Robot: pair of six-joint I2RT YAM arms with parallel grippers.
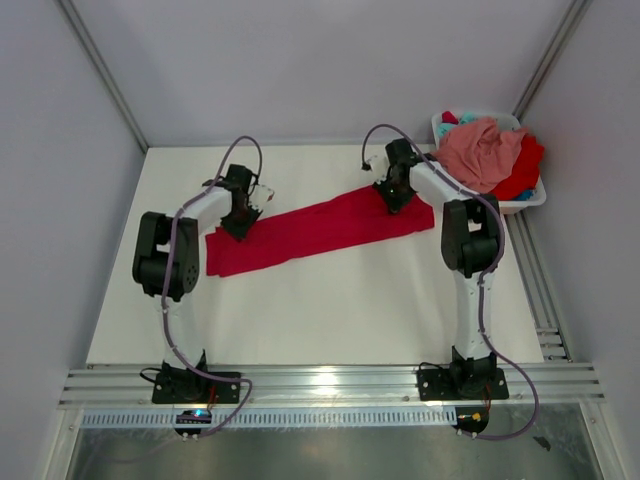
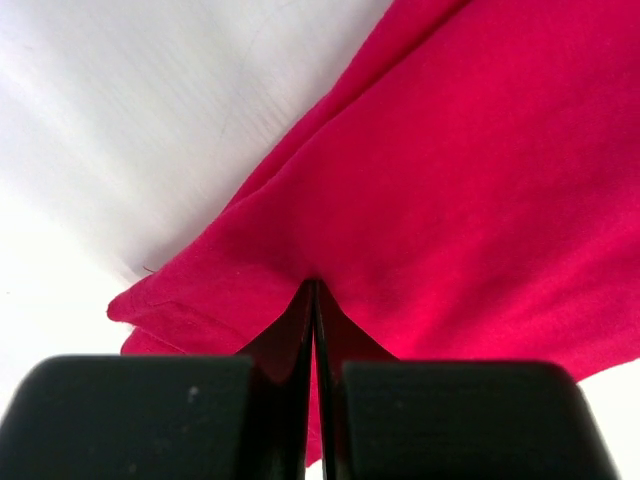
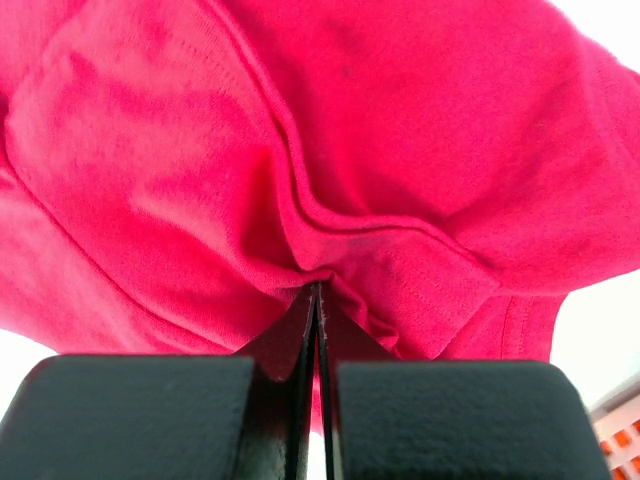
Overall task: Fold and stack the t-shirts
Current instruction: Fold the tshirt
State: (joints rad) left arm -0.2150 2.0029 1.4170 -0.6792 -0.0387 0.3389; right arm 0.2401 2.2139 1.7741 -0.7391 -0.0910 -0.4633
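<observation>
Seen from above, you have the red t-shirt (image 1: 320, 232) drawn into a long band across the white table (image 1: 300, 320), likely kept taut for folding, while the salmon pink t-shirt (image 1: 478, 150) sits in the white basket (image 1: 530, 203). At the left wrist, the left gripper (image 2: 314, 292) is clamped tight on the shirt's layered edge. At the right wrist, the right gripper (image 3: 316, 292) pinches a bunched seam, jaws fully closed.

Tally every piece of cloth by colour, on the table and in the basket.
Bright red cloth: 2, the wide red t-shirt on the table and a red piece in the white plastic basket
Salmon pink cloth: 1
Teal cloth: 1
Total: 4 visible; the basket may hide more.
</observation>
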